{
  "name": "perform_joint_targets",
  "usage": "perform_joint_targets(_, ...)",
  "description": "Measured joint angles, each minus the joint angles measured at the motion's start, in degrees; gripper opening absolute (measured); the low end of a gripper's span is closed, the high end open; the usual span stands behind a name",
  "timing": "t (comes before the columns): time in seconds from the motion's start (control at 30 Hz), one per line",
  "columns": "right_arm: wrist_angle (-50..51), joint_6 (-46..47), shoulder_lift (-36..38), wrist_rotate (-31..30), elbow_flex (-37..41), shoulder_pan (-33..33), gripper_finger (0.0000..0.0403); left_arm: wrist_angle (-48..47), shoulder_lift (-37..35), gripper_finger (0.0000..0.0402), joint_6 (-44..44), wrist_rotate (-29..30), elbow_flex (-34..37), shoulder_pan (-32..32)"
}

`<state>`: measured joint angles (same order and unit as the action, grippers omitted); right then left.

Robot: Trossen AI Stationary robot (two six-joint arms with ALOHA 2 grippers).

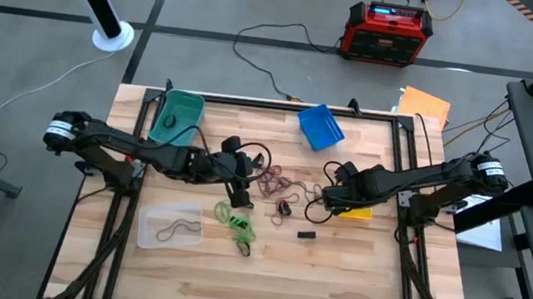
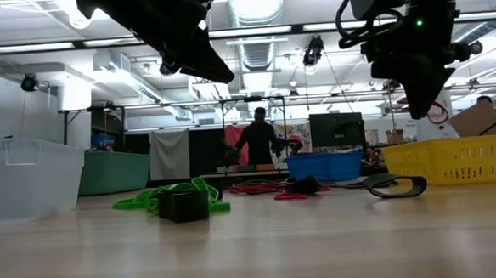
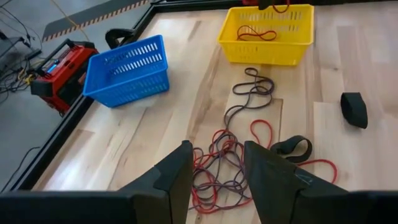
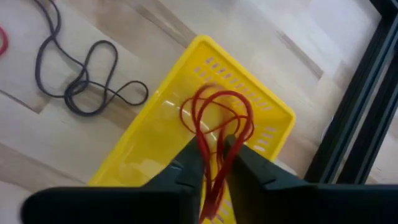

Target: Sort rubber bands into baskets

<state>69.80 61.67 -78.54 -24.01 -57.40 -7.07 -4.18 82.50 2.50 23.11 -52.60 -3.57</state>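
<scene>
One red band (image 4: 217, 124) between right gripper (image 4: 214, 155) fingers; above yellow basket (image 4: 155, 143).

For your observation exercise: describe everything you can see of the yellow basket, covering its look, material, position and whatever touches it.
The yellow basket is a small rectangular tray of what looks like plastic, with slotted walls. It sits upright and open-topped on the wooden table, near its right edge, under the right gripper. A red rubber band hangs from that gripper above the basket; another red loop already lies inside. A dark band lies on the table beside it, apart.
</scene>
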Motion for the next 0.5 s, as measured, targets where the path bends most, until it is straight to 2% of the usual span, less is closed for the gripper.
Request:
perform_joint_targets(0.27, -0.2, 0.8, 0.0, -3.9, 0.2, 0.0, 0.0144, -0.4, 0.0, 0.0127, 0.2, 0.0, 0.0, 0.0)
perform_joint_targets(0.37, -1.9, 0.2, 0.0, -5.2, 0.2, 0.0, 0.0163, -0.9, 0.0, 0.0127, 0.6, -0.1, 0.1, 0.0)
perform_joint_targets(0.5, -9.9, -5.5, 0.0, -6.4, 0.2, 0.0, 0.0176, -1.2, 0.0, 0.0127, 0.6, -0.7, 1.0, 0.0)
